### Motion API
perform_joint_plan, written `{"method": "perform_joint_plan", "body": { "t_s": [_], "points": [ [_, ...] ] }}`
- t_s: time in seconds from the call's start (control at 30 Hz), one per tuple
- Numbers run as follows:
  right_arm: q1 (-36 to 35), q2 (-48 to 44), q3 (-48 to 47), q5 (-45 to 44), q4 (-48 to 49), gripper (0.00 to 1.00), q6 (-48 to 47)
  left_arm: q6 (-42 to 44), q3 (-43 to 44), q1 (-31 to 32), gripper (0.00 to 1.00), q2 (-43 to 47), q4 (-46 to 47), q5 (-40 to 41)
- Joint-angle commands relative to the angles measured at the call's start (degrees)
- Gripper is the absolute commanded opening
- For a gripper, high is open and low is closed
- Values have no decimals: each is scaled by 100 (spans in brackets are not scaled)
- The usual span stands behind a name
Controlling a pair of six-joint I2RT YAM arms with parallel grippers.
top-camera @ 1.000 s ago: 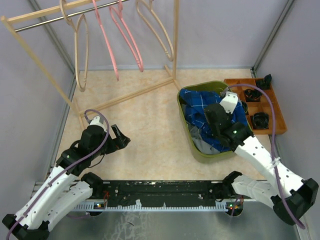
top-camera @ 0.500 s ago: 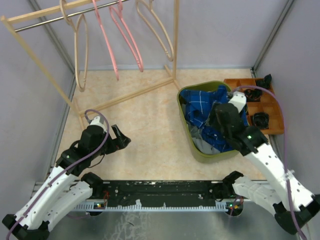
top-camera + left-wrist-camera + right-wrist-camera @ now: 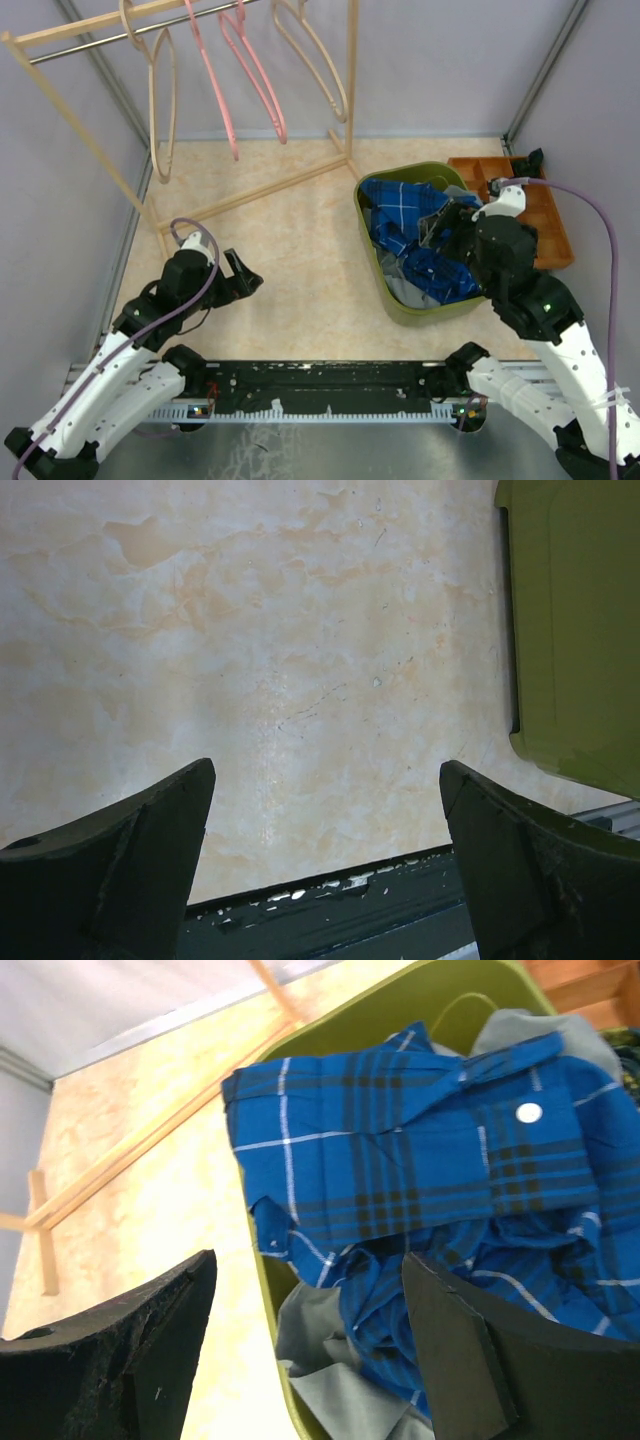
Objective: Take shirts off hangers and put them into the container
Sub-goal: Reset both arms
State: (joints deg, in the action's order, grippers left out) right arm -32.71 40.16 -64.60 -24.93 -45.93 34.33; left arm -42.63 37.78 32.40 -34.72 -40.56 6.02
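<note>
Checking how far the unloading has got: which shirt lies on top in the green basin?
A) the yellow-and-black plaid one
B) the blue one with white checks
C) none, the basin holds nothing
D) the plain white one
B: the blue checked shirt covers most of the green basin, with a bit of grey cloth showing beneath it.
</note>
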Motion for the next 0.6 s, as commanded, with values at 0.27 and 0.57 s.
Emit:
{"method": "perform_joint_plan", "body": {
  "t_s": [0.27,0.57],
  "points": [
    [37,-1064,175,864,825,92,-815,-182,1037,-16,99,-40,-902,908],
    [35,-1400,270,590,530,96,-844,641,1913,-21,99,-270,-1309,2360]
  ]
}}
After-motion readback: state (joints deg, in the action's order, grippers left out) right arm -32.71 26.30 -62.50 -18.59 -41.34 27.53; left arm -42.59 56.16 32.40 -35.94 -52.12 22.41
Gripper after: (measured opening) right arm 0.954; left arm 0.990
